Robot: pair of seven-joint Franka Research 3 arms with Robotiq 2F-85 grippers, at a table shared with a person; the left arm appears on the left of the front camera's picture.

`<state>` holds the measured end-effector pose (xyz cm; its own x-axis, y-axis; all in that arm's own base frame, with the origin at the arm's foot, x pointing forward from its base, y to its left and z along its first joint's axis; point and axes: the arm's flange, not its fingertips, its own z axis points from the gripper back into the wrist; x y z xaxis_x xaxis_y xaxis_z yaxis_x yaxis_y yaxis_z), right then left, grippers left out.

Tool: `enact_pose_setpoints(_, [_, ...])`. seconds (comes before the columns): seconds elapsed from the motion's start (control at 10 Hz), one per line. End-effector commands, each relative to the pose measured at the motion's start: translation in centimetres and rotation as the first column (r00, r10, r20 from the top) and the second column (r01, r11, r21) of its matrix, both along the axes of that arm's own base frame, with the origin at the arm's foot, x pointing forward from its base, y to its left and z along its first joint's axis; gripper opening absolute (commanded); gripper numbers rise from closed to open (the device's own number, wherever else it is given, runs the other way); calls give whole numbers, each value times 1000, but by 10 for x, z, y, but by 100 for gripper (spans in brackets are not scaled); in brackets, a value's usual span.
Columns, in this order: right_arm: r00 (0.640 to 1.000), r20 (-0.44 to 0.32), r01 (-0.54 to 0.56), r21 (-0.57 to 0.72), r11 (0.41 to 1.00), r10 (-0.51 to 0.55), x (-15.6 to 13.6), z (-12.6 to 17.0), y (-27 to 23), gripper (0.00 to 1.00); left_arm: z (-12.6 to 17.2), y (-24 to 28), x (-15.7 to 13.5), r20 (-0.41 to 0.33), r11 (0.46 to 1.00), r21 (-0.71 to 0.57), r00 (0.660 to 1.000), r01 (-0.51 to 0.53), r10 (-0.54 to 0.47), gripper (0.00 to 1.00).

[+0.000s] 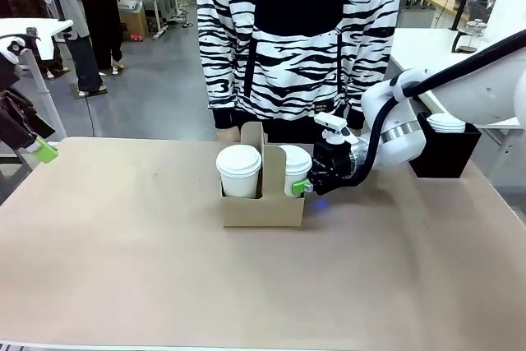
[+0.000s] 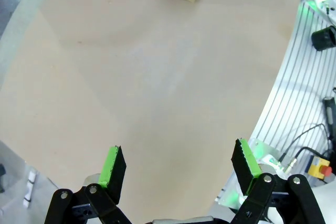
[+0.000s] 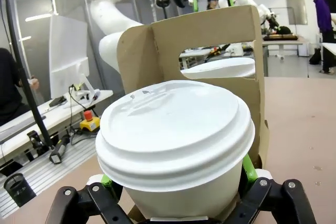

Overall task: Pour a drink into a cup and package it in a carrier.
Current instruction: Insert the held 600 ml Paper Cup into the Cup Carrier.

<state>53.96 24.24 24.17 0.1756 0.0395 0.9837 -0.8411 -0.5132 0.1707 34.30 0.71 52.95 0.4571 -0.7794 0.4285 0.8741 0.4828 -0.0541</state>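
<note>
I see the carrier (image 1: 263, 201) mid-desk (image 1: 123, 269) holding two lidded cups. My right tool (image 1: 306, 187) brackets the right cup (image 1: 295, 167) (grip or gap, I cannot tell). Left tool (image 2: 178, 169) hangs wide, well apart.

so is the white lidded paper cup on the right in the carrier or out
In: it sits upright in the brown cardboard carrier's right slot, lid on.
</note>
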Motion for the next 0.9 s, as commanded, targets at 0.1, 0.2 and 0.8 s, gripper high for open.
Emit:
enact_pose_setpoints(0.1, [991, 134, 35, -71, 997, -25, 4, 29, -21, 100, 3, -2, 0, -14, 1000, -17, 1000, -14, 13, 100])
enact_pose_setpoints(0.2, [984, 173, 63, -118, 991, -42, 8, 38, -30, 100, 3, -2, 0, -14, 1000, -17, 1000, -14, 13, 100])
enact_pose_setpoints(0.8, [864, 436, 453, -456, 766, -251, -11, 113, -82, 100, 3, -2, 0, -14, 1000, -17, 1000, -14, 13, 100])
